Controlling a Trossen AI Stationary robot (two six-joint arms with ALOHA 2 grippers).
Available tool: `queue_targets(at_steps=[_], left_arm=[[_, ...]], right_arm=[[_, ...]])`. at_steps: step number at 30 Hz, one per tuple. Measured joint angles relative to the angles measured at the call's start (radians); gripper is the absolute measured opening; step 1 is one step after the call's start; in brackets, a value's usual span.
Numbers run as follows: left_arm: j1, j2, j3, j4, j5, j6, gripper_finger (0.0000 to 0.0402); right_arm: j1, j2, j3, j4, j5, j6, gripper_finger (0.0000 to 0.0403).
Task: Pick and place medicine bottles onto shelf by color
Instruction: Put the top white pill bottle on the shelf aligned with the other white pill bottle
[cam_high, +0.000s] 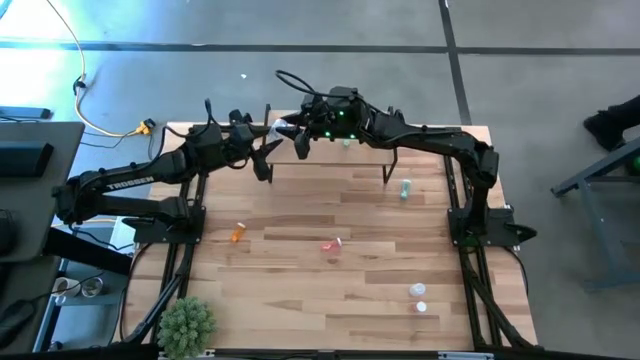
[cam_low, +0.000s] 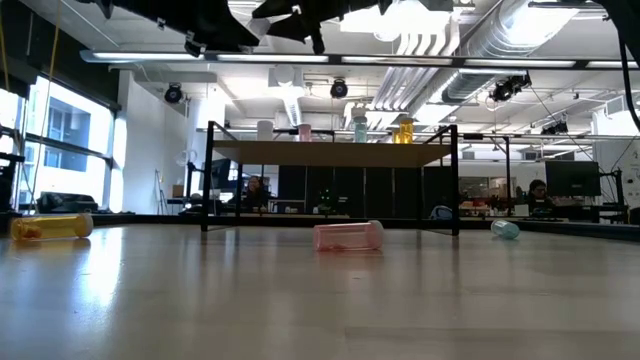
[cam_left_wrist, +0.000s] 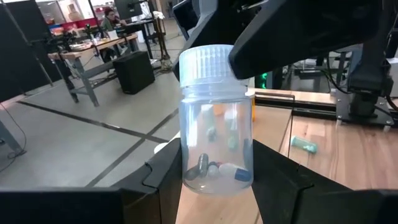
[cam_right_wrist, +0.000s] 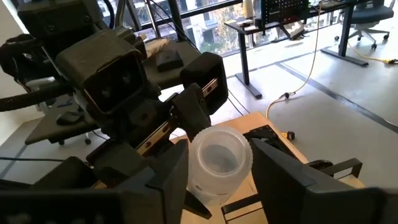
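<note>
While I watch from above, my left gripper (cam_high: 272, 135) and right gripper (cam_high: 290, 128) meet over the shelf's (cam_high: 330, 160) far-left corner. In the left wrist view, its fingers (cam_left_wrist: 163, 171) clamp a clear bottle (cam_left_wrist: 217, 124). In the right wrist view, that gripper's fingers (cam_right_wrist: 177, 171) flank the bottle's cap, partly spread; I cannot tell if they grip.

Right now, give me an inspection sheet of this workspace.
Surface: light wooden slatted tabletop, mostly bare.
Job's things: small light-wood shelf on black legs carries four upright vials. Orange vial, pink vial, green vial and two white vials lie on the tabletop. Clear white-capped bottle is in the air.
Clutter: green spiky plant, lower-left table corner in the high view.
Grippers: left claw shut on the clear bottle's body; right claw at its cap.
Cables: yellow cable on the floor beyond the table.
Surroundings: seated person at desks behind.
</note>
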Motion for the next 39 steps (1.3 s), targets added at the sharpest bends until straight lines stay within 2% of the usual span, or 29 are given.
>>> queue_targets(at_steps=[10,19,27,35,39], left_arm=[[0.000,0.000,0.000,-0.001,0.007,-0.001,0.0149],[0.000,0.000,0.000,-0.009,0.007,0.000,0.0155],[0.000,0.000,0.000,-0.031,-0.004,0.000,0.0189],[0.000,-0.009,0.000,-0.130,-0.111,-0.034,0.0233],[0.000,-0.037,0.001,-0.168,-0.117,-0.059,0.0240]], right_arm=[[0.000,0.000,0.000,-0.004,0.000,0.044,0.0120],[0.000,0.000,0.000,-0.016,-0.001,0.045,0.0117],[0.000,0.000,0.000,-0.024,0.002,0.044,0.0116],[0.000,-0.001,-0.001,-0.066,0.066,0.007,0.0116],[-0.001,-0.001,-0.001,-0.097,0.099,-0.028,0.0114]])
